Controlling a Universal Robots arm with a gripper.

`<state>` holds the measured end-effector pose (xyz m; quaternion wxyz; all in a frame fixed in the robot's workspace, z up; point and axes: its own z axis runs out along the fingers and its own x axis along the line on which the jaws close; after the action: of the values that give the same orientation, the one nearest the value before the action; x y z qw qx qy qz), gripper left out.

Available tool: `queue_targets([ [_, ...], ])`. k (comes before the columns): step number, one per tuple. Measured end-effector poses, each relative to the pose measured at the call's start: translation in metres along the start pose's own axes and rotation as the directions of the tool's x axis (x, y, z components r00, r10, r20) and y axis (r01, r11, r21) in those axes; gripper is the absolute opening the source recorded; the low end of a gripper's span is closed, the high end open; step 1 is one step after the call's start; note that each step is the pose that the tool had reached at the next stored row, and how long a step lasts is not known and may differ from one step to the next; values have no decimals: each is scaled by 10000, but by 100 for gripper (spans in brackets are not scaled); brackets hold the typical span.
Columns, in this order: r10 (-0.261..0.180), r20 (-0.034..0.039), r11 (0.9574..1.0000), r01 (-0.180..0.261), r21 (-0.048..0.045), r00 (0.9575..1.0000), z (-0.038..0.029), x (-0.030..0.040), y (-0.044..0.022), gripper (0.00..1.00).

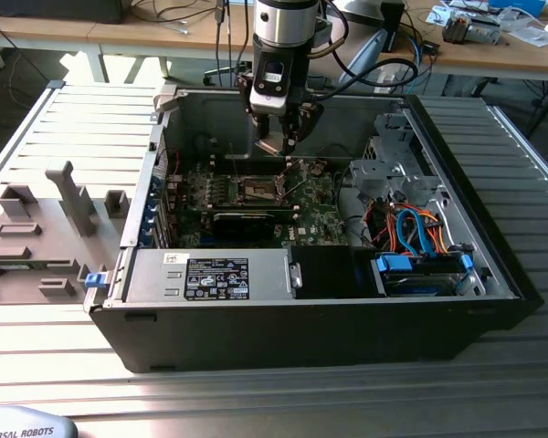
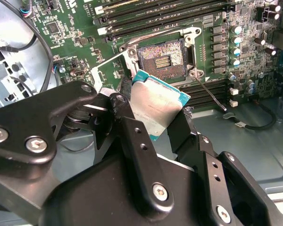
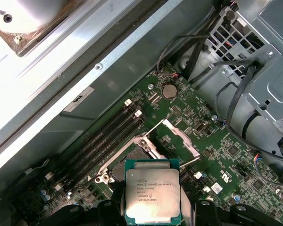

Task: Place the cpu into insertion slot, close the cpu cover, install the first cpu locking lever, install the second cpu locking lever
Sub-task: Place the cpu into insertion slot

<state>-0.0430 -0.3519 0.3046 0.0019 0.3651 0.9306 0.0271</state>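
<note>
gripper [image 2: 153, 117] clamped on the cpu [image 2: 158, 99] by two opposite edges — held above the board [image 2: 70, 42], not yet seated. insertion slot [image 2: 161, 59] bare, just beyond the cpu, ahead of the gripper; cpu cover [image 3: 179, 137] swung open beside it.

Silver-grey cpu [image 2: 155, 106] with teal edge, dark insertion slot [image 2: 161, 59], green circuit board [image 2: 85, 28], black fingers [image 2: 132, 139]

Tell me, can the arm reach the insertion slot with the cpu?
Probably yes: the cpu cover stands open, the insertion slot lies bare, nothing shows between it and the held cpu.
</note>
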Motion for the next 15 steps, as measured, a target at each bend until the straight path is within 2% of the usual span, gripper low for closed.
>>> queue_targets([
  [15, 81, 4, 10000, -81, -1, 10000, 0, 0, 0, 54],
])
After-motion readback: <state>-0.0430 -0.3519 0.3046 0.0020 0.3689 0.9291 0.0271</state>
